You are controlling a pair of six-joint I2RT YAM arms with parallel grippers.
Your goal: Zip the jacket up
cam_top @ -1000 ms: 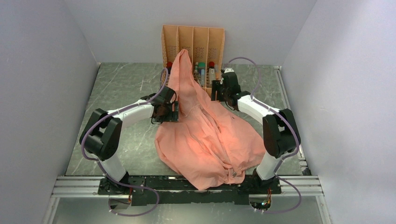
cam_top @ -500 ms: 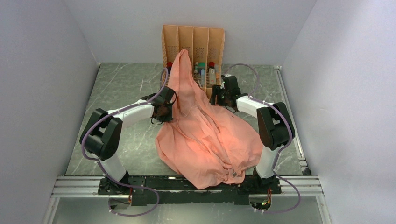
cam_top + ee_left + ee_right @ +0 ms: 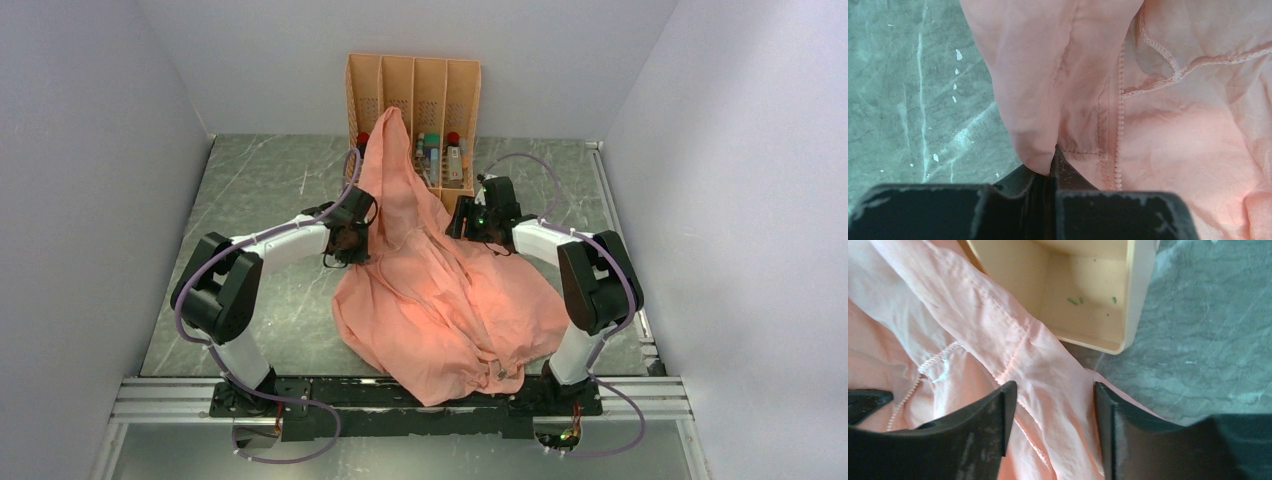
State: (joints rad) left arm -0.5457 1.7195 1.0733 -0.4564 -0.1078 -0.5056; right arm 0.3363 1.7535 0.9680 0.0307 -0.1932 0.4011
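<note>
Pinching jacket (image 3: 1173,150) fold, left gripper (image 3: 1054,151) clamped, right gripper (image 3: 1053,386) spread

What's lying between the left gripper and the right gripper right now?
Pink fabric of the jacket fills the gap from the left gripper to the right gripper, as the top view shows.
</note>
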